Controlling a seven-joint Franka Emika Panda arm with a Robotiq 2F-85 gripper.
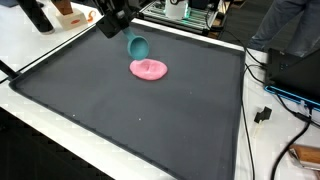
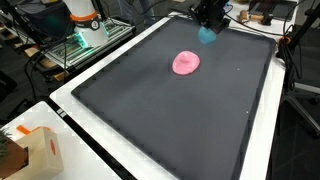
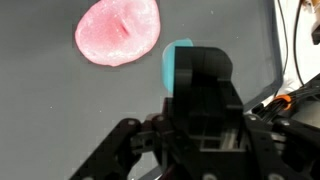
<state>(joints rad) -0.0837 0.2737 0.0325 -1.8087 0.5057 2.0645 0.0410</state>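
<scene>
A small teal cup (image 1: pixel 137 46) hangs tilted above the far part of the black mat (image 1: pixel 130 120), and my gripper (image 1: pixel 127 36) is half open, holding it. The cup (image 2: pixel 208 35) and gripper (image 2: pixel 208 26) sit near the mat's back edge. In the wrist view only a strip of the cup (image 3: pixel 175 62) shows; a dark finger (image 3: pixel 205 72) hides the rest. A flat pink bowl-like piece (image 1: pixel 149 69) lies on the mat just in front of the cup, also visible from the other side (image 2: pixel 186 63) and in the wrist view (image 3: pixel 118 30).
The white table (image 1: pixel 265 150) borders the mat. Cables and a connector (image 1: pixel 264 114) lie along one side. A cardboard box (image 2: pixel 35 150) stands at a table corner. Racks and equipment (image 2: pixel 85 30) crowd the space behind the mat.
</scene>
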